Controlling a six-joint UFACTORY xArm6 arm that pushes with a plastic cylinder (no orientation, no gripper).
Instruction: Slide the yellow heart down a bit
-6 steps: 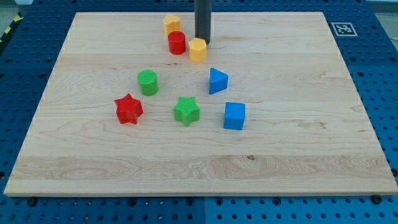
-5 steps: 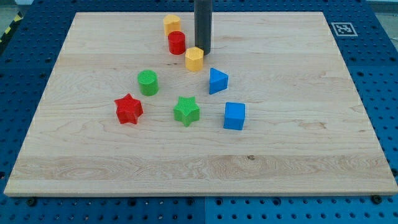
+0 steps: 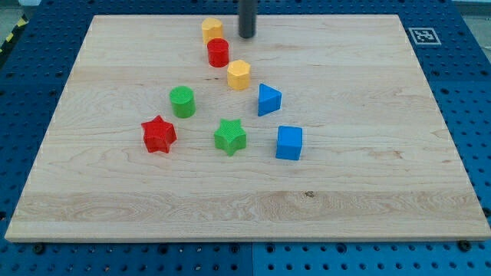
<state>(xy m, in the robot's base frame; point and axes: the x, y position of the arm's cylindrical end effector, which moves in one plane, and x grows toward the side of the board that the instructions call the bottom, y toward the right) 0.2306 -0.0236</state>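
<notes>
Two yellow blocks are on the wooden board (image 3: 368, 153). One yellow block (image 3: 238, 74) sits just below and right of the red cylinder (image 3: 218, 53). The other yellow block (image 3: 212, 30) sits above the red cylinder near the board's top edge. The upper one is the heart. My tip (image 3: 246, 35) is near the view's top, just right of the upper yellow block and well above the lower one, touching neither.
A blue triangle (image 3: 268, 100) lies just below and right of the lower yellow block. A green cylinder (image 3: 182, 101), a red star (image 3: 159, 134), a green star (image 3: 230, 136) and a blue cube (image 3: 289, 142) lie in the middle.
The lower yellow block slid down and slightly left, pushed by my tip. My tip then drew back towards the view's top, away from it.
</notes>
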